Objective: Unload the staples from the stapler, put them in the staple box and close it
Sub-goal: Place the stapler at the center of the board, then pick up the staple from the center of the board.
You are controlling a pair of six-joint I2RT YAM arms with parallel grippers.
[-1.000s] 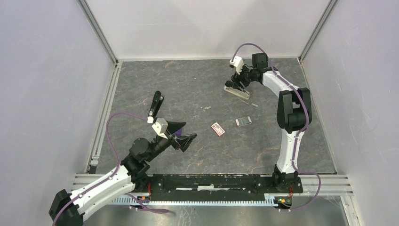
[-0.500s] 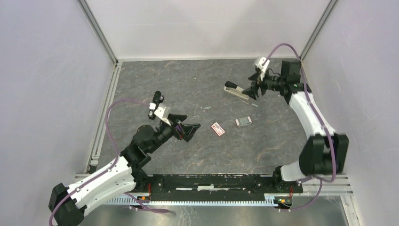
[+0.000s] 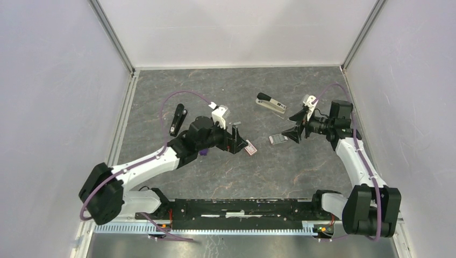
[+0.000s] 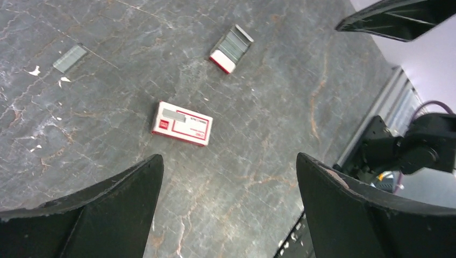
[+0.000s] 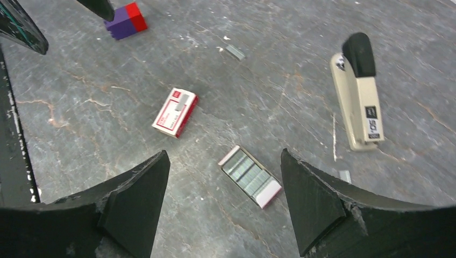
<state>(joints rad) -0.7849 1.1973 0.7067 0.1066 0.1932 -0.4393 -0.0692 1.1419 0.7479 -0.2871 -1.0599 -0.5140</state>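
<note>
Grey marbled tabletop between white walls. Two staplers: beige one beyond the red-and-white box, black one well left of it. Staples loose near the box, seemingly unloaded already. Left gripper wide beside the box; right gripper wide to its right, both empty.

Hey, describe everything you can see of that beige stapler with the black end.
The grey-beige metal stapler is slim and long, a base and top arm with a rounded black cap on one end and small black markings on its side. It lies alone on the dark marbled table, toward the back, with nothing gripping or touching it. A thin pin lies beside it, apart.
</note>
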